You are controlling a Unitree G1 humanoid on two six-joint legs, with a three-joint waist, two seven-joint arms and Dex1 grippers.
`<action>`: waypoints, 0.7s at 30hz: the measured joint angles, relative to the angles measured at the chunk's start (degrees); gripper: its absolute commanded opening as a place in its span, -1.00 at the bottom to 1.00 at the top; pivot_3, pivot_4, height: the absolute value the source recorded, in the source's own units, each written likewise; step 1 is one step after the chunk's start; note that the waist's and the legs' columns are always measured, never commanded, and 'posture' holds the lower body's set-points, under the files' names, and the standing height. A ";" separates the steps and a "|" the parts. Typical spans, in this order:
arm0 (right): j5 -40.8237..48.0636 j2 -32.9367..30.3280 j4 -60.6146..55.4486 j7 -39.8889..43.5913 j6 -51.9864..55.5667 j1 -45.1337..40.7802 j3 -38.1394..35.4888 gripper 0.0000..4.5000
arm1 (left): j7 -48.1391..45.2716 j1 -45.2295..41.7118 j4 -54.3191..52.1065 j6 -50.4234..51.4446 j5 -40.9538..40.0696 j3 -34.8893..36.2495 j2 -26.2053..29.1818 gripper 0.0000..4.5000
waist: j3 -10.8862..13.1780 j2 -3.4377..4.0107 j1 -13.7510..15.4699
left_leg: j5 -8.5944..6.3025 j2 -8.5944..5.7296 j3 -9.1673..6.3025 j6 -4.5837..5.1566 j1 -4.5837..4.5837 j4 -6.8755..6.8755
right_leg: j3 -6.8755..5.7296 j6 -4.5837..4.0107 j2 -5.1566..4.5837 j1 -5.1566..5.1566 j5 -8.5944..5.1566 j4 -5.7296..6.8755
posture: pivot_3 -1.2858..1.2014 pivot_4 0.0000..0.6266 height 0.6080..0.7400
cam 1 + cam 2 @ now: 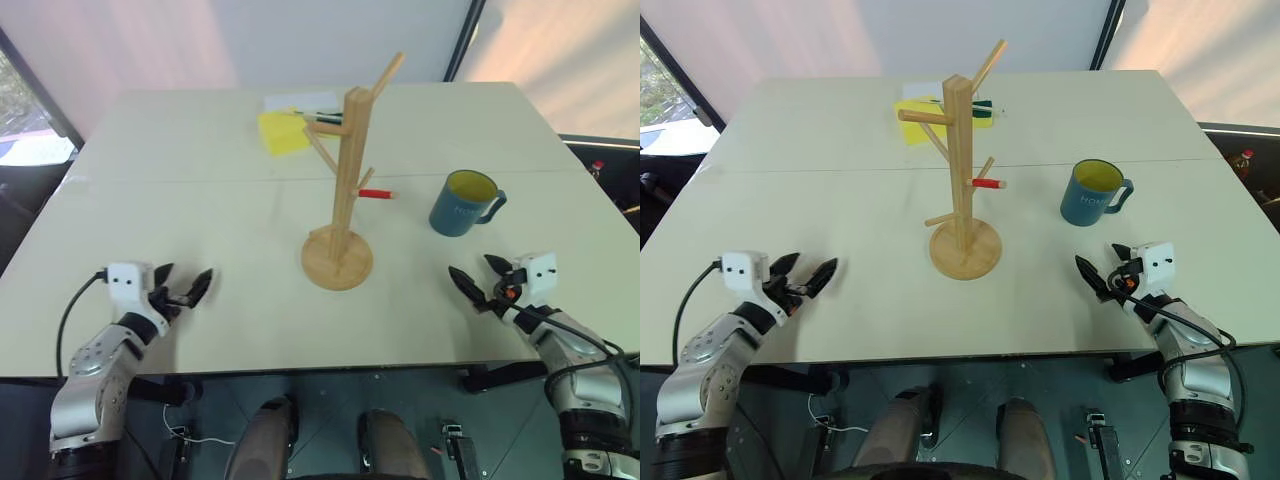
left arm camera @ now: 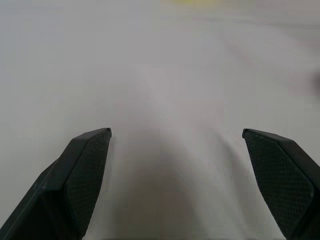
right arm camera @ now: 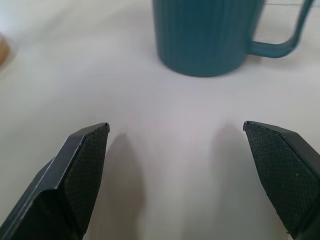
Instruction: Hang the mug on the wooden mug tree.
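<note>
Both claws spread and empty; mug (image 1: pixel 464 203) untouched.
I risk my right claw (image 1: pixel 476 282) nudging it over, or clipping the wooden mug tree (image 1: pixel 340 190) pegs; left claw (image 1: pixel 182 288) moving.

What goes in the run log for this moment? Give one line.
stage: before grasp | mug: upright on table, right of wooden mug tree, unhung | right gripper: open, short of mug | left gripper: open, empty

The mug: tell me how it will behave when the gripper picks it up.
The mug looks like glazed ceramic, so probably rigid, fairly heavy for its size, and breakable if dropped. Its glazed side may be slippery against the fingers. Standing upright on a broad flat base, it seems unlikely to tip; the handle offers a hold.
</note>
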 measured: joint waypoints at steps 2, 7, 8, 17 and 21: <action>-0.75 -0.30 1.51 -1.35 -0.98 -1.04 -0.34 0.98 | -2.73 -0.06 -3.52 0.71 -1.59 -1.51 1.08 1.00 | -0.01 0.04 -0.08 | 0.00 0.00 0.00 0.00 0.02 -0.04 | 0.00 0.00 0.02 0.00 0.00 0.01 | 0.03 -0.52 1.00; -1.77 -0.93 6.80 -5.18 -3.38 -4.94 -2.40 0.98 | -11.02 0.16 -11.63 4.33 -5.20 -8.98 5.63 1.00 | 0.02 0.09 -0.10 | 0.02 0.00 0.02 0.03 0.02 -0.04 | 0.00 -0.01 0.06 -0.01 0.00 0.00 | 0.03 -0.52 1.00; -2.54 -1.27 8.19 -5.90 -4.24 -6.06 -2.39 0.98 | -12.03 -0.67 -13.28 5.58 -6.27 -10.54 6.04 1.00 | 0.02 0.09 -0.09 | 0.06 0.00 0.01 0.10 0.02 -0.03 | -0.01 -0.01 0.07 0.01 0.00 0.01 | 0.03 -0.52 1.00; -7.51 -1.47 20.31 -11.29 -8.50 -15.92 -1.81 0.98 | -13.53 -7.06 -18.12 8.68 -6.56 -18.63 7.33 1.00 | 0.03 0.11 -0.29 | 0.12 0.00 0.02 0.18 0.04 -0.02 | -0.06 -0.01 0.26 0.02 0.01 0.05 | 0.03 -0.52 1.00; -8.68 -1.55 24.76 -12.21 -10.18 -19.94 -1.11 0.98 | -13.00 -7.29 -18.13 8.71 -5.95 -19.84 7.18 1.00 | 0.04 0.12 -0.45 | 0.12 0.00 0.03 0.19 0.05 0.01 | -0.07 0.00 0.28 0.04 0.01 0.08 | 0.03 -0.52 1.00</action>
